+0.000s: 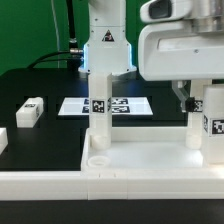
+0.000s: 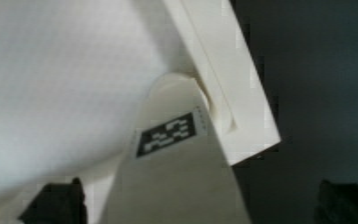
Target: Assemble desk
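The counter (image 1: 40, 80) is black, with a green backdrop (image 1: 30, 30) behind it. The marker board (image 1: 75, 104) is white with black square-patterned tags. In front of the marker board, the upright leg (image 1: 100, 130) is white with a black-and-white tag (image 1: 100, 106), and the tabletop (image 1: 150, 160) is plain white. To the exterior view's left of the marker board, a loose leg (image 1: 30, 111) is white with a small black mark. Behind the marker board, the arm's base (image 1: 104, 50) is white with a pale blue glow. In the wrist view, another leg (image 2: 167, 185) is white with a black-and-white patterned square (image 2: 169, 134), and the pincer (image 2: 199, 203) has black fingertips (image 2: 55, 200).
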